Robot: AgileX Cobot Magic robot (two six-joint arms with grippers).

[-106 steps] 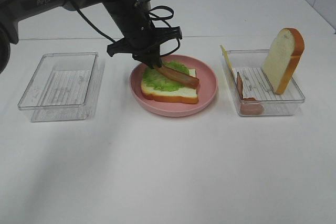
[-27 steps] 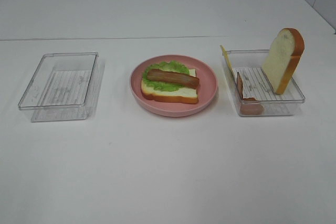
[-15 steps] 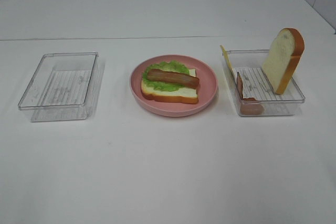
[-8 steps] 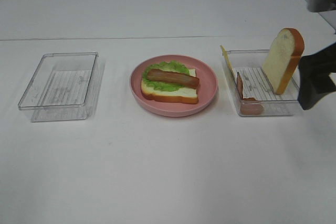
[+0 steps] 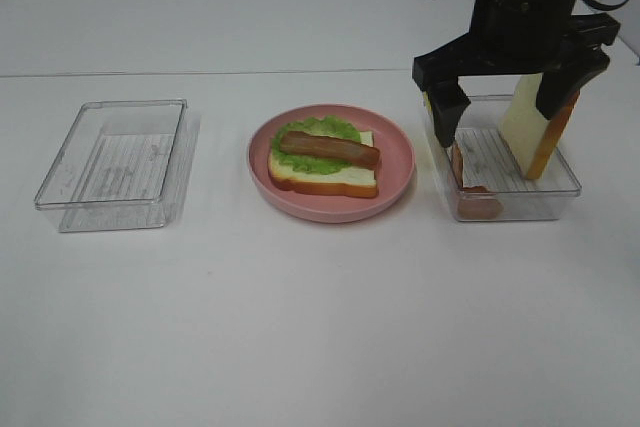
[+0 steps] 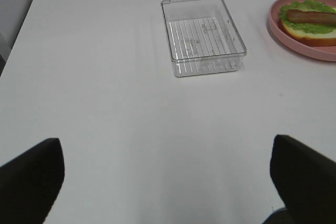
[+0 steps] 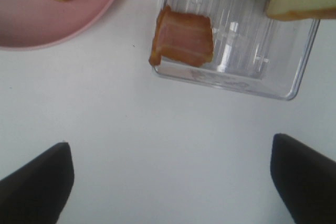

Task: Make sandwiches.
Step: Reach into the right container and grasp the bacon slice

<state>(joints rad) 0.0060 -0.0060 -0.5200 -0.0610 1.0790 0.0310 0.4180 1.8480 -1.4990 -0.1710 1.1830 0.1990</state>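
With jaws standing wide and empty, the right gripper (image 5: 500,122) is hovering over the right-frame tray (image 5: 520,209), where the probably light, squashable bread slice (image 5: 525,137) is leaning upright, best pinched across its flat faces; the half-built sandwich (image 5: 320,172) is sitting centre-frame.

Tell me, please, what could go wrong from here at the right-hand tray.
The open right gripper hangs close to the leaning bread slice; a finger could knock it over. The bacon strip sits against the clear tray wall, so a finger might catch the rim and shove the tray.
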